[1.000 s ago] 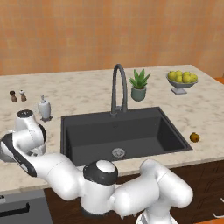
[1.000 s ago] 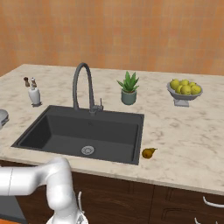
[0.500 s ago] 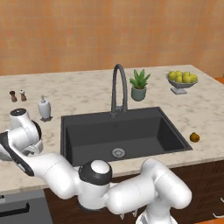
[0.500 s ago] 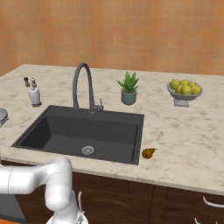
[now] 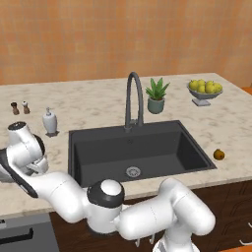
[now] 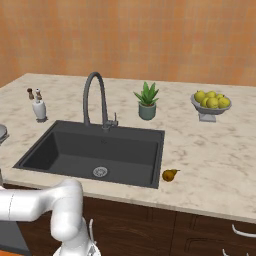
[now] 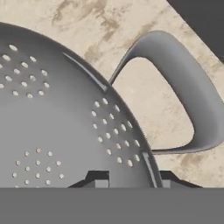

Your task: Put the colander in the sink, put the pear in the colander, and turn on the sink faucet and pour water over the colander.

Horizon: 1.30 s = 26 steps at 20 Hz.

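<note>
The colander (image 7: 65, 131), a silver-grey perforated bowl, lies on the beige counter close under the hand, with one loop handle (image 7: 192, 109) jutting out. A sliver of its rim (image 6: 2, 132) shows at the far left edge. My gripper (image 7: 131, 180) straddles that rim: one fingertip (image 7: 97, 178) is inside the bowl and the other is outside. The jaws stand narrow, and contact with the rim is not clear. The small yellow-orange pear (image 5: 219, 154) (image 6: 170, 175) rests on the counter right of the dark sink (image 5: 147, 147) (image 6: 75, 150). The gooseneck faucet (image 5: 132, 98) (image 6: 95, 97) stands behind the basin, with no water running.
A fruit bowl (image 5: 204, 91) (image 6: 211, 102) and a potted plant (image 5: 156, 96) (image 6: 147, 102) stand at the back right. A soap dispenser (image 5: 49, 122) (image 6: 39, 109) and two small shakers (image 5: 19, 107) (image 6: 34, 93) stand left of the sink. The arm reaches over the left counter.
The arm's far end has edged slightly to the left over the left counter. The pear, the sink and the faucet are where they were.
</note>
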{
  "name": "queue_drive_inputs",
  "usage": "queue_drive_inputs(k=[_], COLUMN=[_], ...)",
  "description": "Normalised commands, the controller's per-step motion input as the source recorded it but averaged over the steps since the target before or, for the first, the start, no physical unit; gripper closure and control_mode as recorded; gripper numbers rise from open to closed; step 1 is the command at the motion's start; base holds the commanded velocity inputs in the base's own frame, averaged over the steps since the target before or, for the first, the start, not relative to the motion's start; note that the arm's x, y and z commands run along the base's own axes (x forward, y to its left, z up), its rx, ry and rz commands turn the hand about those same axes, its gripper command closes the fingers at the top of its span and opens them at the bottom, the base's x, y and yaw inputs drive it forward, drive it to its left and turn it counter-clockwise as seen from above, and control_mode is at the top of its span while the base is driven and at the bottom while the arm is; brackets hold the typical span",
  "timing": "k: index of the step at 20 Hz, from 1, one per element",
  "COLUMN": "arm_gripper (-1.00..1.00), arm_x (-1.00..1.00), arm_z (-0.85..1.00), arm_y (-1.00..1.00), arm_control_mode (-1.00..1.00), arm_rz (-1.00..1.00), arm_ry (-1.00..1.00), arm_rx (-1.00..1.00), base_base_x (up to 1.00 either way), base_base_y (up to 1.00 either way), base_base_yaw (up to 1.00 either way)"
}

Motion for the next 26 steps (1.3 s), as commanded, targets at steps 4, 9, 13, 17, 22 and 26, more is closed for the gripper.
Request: queue_drive_inputs(k=[4,9,13,17,22,26], arm_gripper=[1.00,1.00,1.00,1.00,1.00,1.00], arm_x=[0.00,-0.11,-0.63,-0.89,-0.48,-0.14], arm_z=[-0.01,0.15,0.33,0.36,0.40,0.45], arm_y=[-0.53,-0.77,-1.00,-1.00,-0.99,-1.00], arm_control_mode=[-1.00,-1.00,-1.00,-1.00,-1.00,-1.00], arm_rz=[-0.26,-0.28,-0.15,-0.04,-0.12,-0.22], arm_ry=[0.00,-0.05,-0.19,-0.26,-0.11,0.02], arm_rx=[0.10,0.26,0.37,0.28,0.04,-0.03], base_base_x=[0.00,0.00,0.00,0.00,0.00,0.00], base_base_y=[0.00,0.00,0.00,0.00,0.00,0.00], base_base_yaw=[0.00,0.00,0.00,0.00,0.00,0.00])
